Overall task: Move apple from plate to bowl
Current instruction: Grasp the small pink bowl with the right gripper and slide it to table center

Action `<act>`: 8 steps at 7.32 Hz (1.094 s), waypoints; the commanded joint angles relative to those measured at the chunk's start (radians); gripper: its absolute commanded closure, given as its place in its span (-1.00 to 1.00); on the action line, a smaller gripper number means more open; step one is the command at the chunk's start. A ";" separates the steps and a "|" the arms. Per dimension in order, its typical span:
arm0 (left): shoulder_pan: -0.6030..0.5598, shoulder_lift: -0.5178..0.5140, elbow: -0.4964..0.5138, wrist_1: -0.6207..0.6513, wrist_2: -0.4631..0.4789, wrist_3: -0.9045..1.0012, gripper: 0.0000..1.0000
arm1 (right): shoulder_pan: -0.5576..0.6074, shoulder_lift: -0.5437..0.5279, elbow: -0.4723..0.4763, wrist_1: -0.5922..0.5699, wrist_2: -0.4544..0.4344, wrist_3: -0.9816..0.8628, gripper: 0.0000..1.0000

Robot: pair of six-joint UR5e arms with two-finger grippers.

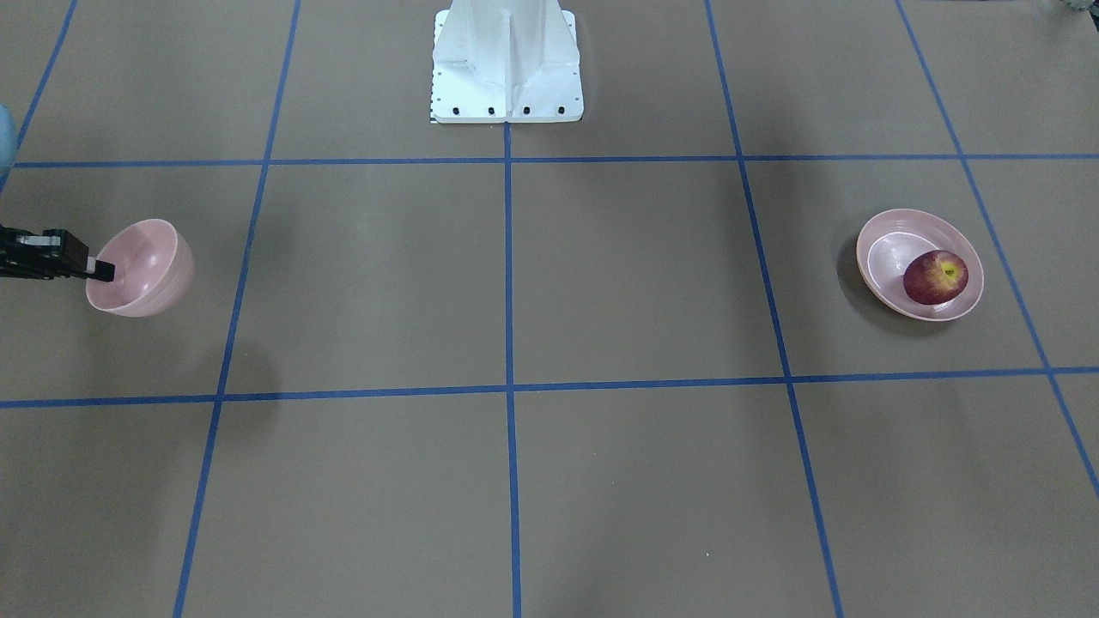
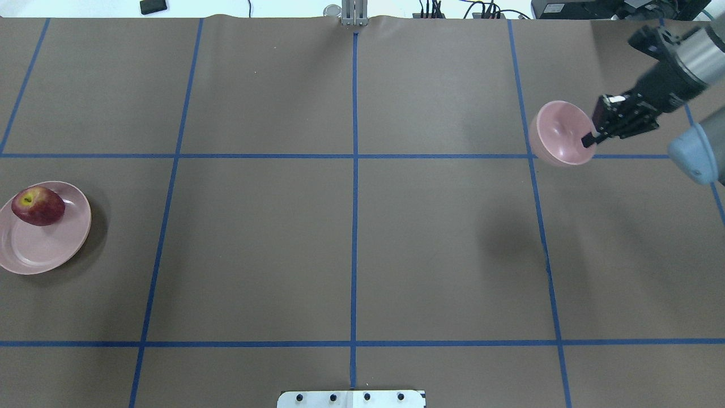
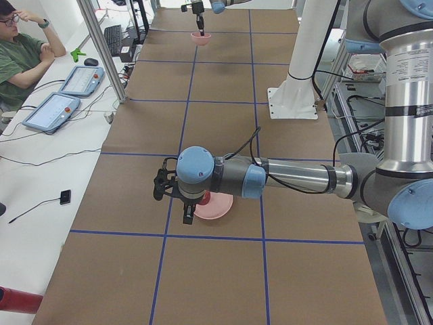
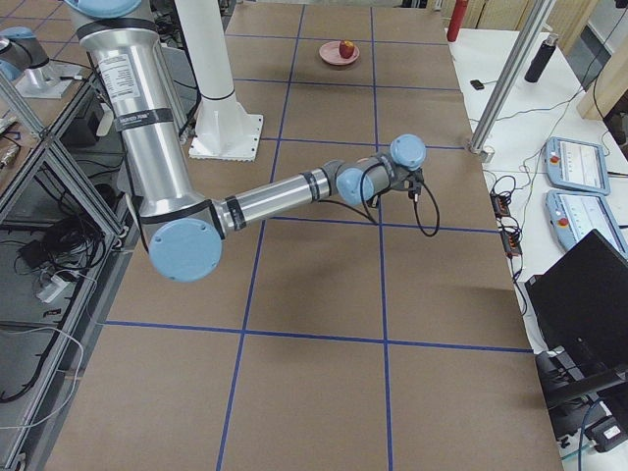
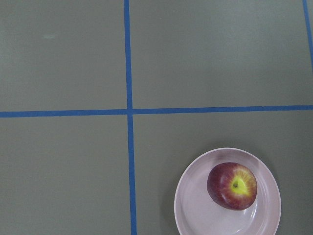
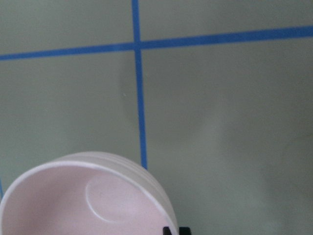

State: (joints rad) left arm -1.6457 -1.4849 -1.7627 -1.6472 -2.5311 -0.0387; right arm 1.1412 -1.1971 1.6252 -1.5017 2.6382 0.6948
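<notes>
Far left of robot base [image 2: 351, 398], plate [image 2: 34, 249] sits on bench [image 2: 255, 243] w/ apple [image 2: 38, 205] resting in it, on side away from base, yellow-green stem patch up. L jaws hang above plate; open or closed, can't tell. Far right of base, R jaws are clamped on rim of bowl [image 2: 558, 133], bowl tilted & held clear of bench, well apart from apple.

Overhead, the plate [image 2: 51, 249] is clipped by the left edge; the left wrist view crops its lower rim. From the table's left end, the left arm [image 3: 291, 177] covers part of it, and whether the left gripper's jaws are open or closed can't be made out. The right wrist view shows the bowl [image 6: 58, 196] blurred, cropped below.
</notes>
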 commanded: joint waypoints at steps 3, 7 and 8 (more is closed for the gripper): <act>0.004 -0.009 0.115 -0.105 0.000 -0.003 -0.96 | -0.225 0.417 -0.218 -0.154 -0.219 0.130 1.00; 0.007 -0.043 0.141 -0.123 -0.001 -0.081 -0.96 | -0.392 0.523 -0.427 0.087 -0.374 0.210 1.00; 0.009 -0.046 0.141 -0.125 -0.001 -0.096 -0.96 | -0.414 0.536 -0.435 0.086 -0.398 0.210 1.00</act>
State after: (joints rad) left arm -1.6383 -1.5279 -1.6219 -1.7706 -2.5321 -0.1188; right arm 0.7603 -0.6841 1.2210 -1.4316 2.2778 0.9010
